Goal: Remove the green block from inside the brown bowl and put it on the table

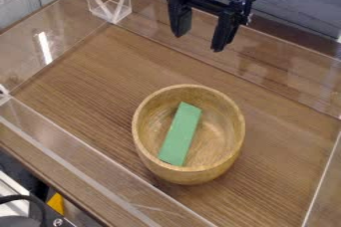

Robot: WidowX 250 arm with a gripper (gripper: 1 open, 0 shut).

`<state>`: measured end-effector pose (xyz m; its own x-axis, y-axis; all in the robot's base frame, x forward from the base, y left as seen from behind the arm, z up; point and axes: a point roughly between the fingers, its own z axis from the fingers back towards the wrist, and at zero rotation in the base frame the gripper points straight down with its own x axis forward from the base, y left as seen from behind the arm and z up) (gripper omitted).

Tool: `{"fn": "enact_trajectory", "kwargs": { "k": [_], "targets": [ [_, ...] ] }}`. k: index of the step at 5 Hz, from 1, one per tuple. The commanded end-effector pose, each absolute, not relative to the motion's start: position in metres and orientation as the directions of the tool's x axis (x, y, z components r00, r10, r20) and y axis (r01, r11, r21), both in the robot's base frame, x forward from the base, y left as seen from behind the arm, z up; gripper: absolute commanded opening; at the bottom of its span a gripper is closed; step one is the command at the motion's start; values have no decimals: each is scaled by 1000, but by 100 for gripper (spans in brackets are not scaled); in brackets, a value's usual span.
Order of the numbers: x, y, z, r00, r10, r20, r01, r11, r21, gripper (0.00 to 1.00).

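Observation:
The green block lies flat inside the brown bowl, running lengthwise from the far rim toward the near one. The bowl's thick rim stands on the table right of center, toward the front. My gripper hangs above the table behind the bowl, pointing down, well clear of the bowl. Its two dark fingers stand apart and open, with nothing between them.
Clear acrylic walls edge the table on all sides. A clear folded stand sits at the back left corner. Bare tabletop lies to the left of the bowl and behind it.

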<state>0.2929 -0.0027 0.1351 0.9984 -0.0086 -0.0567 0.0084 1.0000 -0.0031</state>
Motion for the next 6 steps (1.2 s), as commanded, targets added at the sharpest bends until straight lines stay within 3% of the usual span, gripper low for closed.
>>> {"fn": "enact_trajectory", "kwargs": {
  "k": [1,3,6],
  "targets": [
    [281,-7,134,997,-9,-73,8,1000,-13,100],
    [234,-32,112,991,-50,-121,46,998,-34,100],
    [219,-44,86,995,-75,-58,74,997,-31,100]
  ]
}}
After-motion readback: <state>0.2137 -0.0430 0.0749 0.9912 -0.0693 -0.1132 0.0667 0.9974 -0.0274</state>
